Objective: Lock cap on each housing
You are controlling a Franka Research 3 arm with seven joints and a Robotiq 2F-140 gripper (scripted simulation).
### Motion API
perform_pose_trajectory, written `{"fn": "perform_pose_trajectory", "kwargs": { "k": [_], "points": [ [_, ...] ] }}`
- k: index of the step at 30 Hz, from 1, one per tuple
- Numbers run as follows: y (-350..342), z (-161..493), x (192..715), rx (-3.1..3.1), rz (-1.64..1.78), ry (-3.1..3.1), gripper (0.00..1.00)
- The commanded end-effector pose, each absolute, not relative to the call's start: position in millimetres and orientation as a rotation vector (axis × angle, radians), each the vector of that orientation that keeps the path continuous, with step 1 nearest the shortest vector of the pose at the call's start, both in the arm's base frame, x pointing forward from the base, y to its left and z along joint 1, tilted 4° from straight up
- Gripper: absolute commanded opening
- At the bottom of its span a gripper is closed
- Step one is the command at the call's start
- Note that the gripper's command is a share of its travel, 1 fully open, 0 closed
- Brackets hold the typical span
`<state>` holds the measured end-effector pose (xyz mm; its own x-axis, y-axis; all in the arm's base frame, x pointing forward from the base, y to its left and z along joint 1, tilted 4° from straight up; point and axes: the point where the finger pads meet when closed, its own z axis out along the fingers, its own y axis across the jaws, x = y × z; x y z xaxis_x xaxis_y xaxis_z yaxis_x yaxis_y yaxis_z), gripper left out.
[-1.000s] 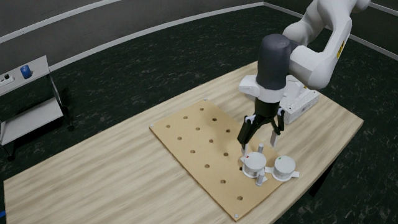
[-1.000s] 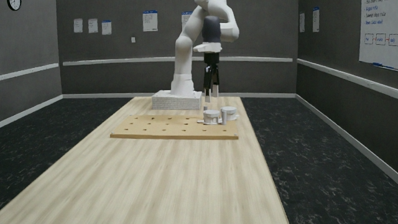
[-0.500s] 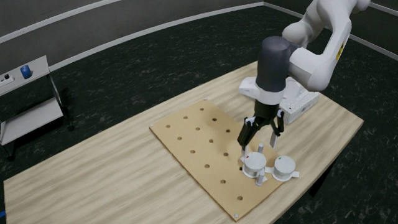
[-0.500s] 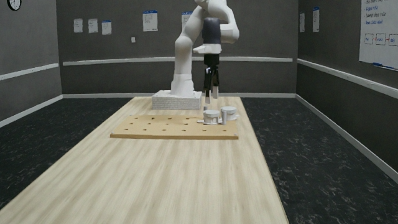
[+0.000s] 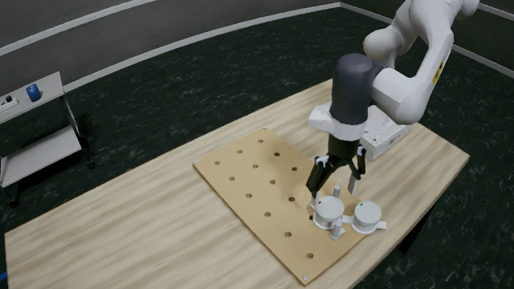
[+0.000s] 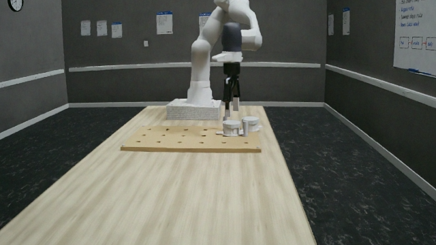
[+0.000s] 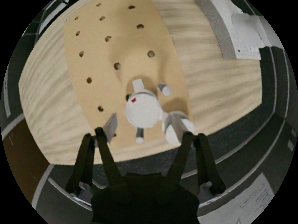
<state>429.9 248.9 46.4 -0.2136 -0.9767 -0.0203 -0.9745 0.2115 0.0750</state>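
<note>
Hangs low over the right end of a pegboard (image 5: 250,205) (image 6: 191,139) (image 7: 100,71) in the top view, with the claw (image 5: 334,191) (image 6: 231,109) (image 7: 144,119) open and gripping nothing. Has the red-marked cap (image 5: 331,208) (image 6: 231,123) (image 7: 144,110) below the fingertips, slightly to the near side in the top view, upright on its housing (image 5: 328,221) (image 6: 231,131). Points one finger down beside that cap's far left edge; cannot tell whether touching. Holds the other finger farther right, apart from both caps. Shows the green-marked cap (image 5: 368,213) (image 6: 251,119) (image 7: 171,135) to the right of the red-marked one, outside the grasp, likewise upright on its housing (image 5: 366,225) (image 6: 251,126) by the board's right edge. Places one post (image 5: 336,192) (image 7: 164,89) on the far side of the red-marked cap and another post (image 5: 336,231) (image 6: 245,129) (image 7: 140,134) on the near side
</note>
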Motion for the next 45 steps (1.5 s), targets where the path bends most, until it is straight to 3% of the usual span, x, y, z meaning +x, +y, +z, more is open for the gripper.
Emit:
{"fn": "perform_pose_trajectory", "kwargs": {
  "k": [1, 45],
  "points": [
    [247.8, 42.1, 432.3, 1.963, -0.105, -2.418, 0.78],
    [249.0, 1.1, 430.1, 1.963, -0.105, -2.418, 0.78]
  ]
}}
